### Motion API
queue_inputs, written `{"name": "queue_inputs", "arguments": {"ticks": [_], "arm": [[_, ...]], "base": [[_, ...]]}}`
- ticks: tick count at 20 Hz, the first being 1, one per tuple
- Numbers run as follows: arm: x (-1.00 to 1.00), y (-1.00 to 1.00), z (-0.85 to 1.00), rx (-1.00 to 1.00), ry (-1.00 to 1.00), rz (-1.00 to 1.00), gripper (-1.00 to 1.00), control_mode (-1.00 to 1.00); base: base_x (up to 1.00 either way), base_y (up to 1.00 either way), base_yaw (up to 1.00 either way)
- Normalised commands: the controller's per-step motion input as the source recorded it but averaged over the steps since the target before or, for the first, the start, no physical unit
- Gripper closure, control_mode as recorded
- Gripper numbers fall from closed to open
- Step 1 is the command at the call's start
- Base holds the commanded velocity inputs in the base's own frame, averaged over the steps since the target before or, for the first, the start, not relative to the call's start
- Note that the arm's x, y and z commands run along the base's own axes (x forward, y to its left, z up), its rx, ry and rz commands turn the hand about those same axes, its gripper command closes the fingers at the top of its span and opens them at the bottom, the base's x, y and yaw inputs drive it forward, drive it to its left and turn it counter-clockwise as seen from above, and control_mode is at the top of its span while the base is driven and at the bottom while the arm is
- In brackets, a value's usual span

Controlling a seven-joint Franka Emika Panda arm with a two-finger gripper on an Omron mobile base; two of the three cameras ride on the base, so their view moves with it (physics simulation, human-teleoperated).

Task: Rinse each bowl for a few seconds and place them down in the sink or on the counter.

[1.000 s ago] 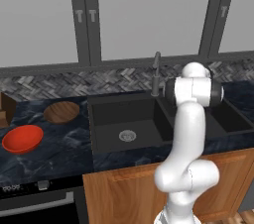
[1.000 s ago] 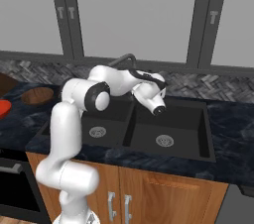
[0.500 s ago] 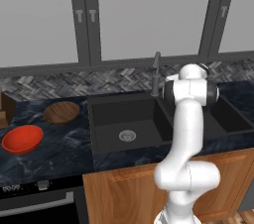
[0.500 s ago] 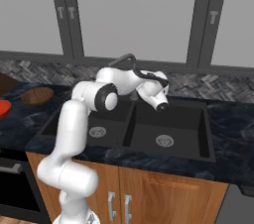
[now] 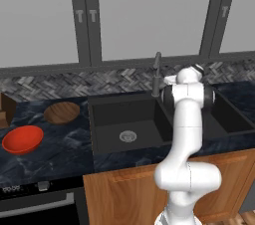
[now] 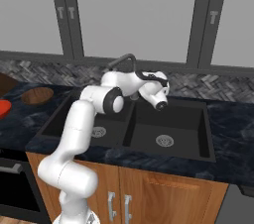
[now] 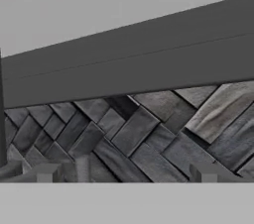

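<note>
The glossy red shallow bowl (image 5: 22, 139) and the brown wood-grained bowl (image 5: 62, 112) sit apart on the dark marbled stone counter (image 5: 55, 152), left of the matte black double-basin sink (image 5: 124, 119). The gripper (image 7: 124, 172) is spread wide, empty, facing the grey herringbone backsplash (image 7: 149, 134) above the sink.

Two bowls (image 5: 22, 139) (image 5: 62, 112) on counter (image 5: 60, 152), left of sink (image 5: 127, 119). Faucet (image 5: 157, 72) behind sink's divider, approx. Backsplash (image 5: 55, 87) behind counter.
</note>
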Motion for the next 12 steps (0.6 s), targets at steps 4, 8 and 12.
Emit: {"name": "queue_inputs", "arguments": {"ticks": [4, 8, 12], "arm": [[0.48, -0.15, -0.41, 0.0, 0.07, -0.12, -1.0, -1.0], [0.55, -0.24, -0.29, 0.02, 0.06, -0.14, -1.0, -1.0], [0.57, -0.3, -0.25, 0.03, 0.06, -0.15, -1.0, -1.0]], "base": [[0.0, 0.0, 0.0], [0.0, 0.0, 0.0], [0.0, 0.0, 0.0]]}}
